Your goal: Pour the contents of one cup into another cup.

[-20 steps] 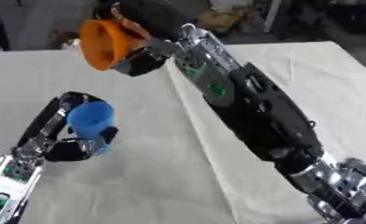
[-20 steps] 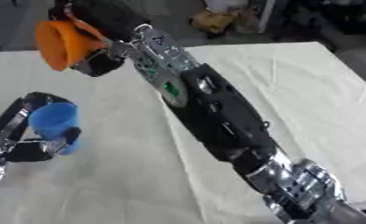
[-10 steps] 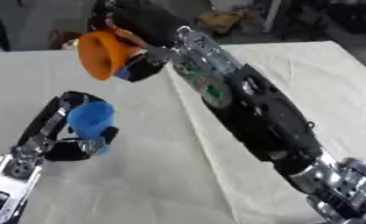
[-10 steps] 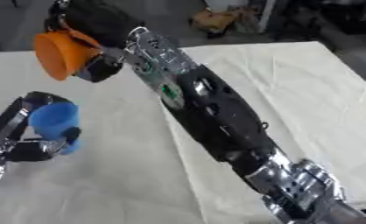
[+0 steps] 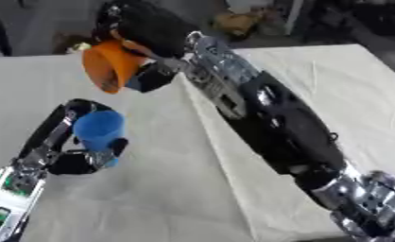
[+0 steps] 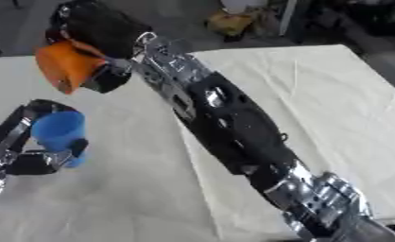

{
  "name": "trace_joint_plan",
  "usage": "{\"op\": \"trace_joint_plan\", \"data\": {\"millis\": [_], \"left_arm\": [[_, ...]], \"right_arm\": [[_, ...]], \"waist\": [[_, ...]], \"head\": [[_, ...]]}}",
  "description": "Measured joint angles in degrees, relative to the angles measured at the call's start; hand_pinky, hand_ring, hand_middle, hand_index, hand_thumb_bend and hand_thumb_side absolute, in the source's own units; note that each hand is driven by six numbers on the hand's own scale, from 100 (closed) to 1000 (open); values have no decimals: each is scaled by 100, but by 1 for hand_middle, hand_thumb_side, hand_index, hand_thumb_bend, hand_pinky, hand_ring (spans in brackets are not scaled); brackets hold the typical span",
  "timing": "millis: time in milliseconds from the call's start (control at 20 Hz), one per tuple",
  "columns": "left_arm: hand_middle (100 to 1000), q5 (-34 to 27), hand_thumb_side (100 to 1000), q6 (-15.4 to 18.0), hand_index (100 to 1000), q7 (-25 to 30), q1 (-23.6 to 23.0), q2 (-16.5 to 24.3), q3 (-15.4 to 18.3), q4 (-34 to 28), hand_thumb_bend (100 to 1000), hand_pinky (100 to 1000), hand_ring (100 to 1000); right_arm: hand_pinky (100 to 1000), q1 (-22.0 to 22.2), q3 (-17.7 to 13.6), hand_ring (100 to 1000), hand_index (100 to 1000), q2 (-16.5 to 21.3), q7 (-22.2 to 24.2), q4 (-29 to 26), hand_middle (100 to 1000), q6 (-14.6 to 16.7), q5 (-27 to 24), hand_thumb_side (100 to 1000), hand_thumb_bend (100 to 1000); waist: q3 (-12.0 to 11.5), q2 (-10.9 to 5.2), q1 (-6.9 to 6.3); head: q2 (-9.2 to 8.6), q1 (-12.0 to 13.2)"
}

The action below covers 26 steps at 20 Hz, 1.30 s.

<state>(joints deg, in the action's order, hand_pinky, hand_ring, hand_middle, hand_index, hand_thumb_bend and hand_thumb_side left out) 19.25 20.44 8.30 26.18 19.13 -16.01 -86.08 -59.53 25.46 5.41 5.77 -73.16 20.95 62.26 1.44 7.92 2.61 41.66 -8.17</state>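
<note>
The right hand (image 5: 143, 35) reaches across from the right side of the desk (image 5: 333, 90) to its far left part, fingers curled round an orange cup (image 5: 108, 66). The orange cup is lifted off the desk and tipped on its side, its open mouth facing left and down. Below it and nearer the front left corner, the left hand (image 5: 77, 158) grasps a blue cup (image 5: 98, 130), fingers wrapped round its sides; the blue cup stands upright, mouth up. The orange cup hangs above and a little beyond the blue cup, the two apart. A white cloth (image 6: 316, 108) covers the desk, with a long fold running beneath the right arm.
</note>
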Motion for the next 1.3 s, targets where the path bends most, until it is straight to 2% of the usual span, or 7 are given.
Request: {"op": "trace_joint_plan", "data": {"millis": [500, 1000, 1150, 1300], "left_arm": [[150, 2, 420, 5, 646, 26, -1, 0, 0, -1, 100, 237, 100], [150, 2, 421, 1, 647, 45, -1, 0, 0, -2, 100, 237, 100], [151, 15, 423, 5, 644, 44, -1, 0, 0, -17, 100, 237, 100], [151, 99, 427, 47, 648, 6, -1, 0, 1, -47, 100, 237, 100]], "right_arm": [[823, 0, 2, 777, 625, -9, -30, -1, 368, 158, 318, 100, 320], [823, 0, 3, 777, 630, -11, -52, -2, 371, 204, 380, 100, 330], [817, 0, 2, 775, 602, -11, -58, -3, 352, 203, 392, 100, 288], [802, 21, -44, 772, 551, -11, -124, -2, 321, 91, 262, 100, 178]], "waist": [[6, 0, 0], [6, 0, 0], [6, 0, -1], [0, 0, -16]], "head": [[0, -4], [0, -4], [0, -4], [0, -4]]}}
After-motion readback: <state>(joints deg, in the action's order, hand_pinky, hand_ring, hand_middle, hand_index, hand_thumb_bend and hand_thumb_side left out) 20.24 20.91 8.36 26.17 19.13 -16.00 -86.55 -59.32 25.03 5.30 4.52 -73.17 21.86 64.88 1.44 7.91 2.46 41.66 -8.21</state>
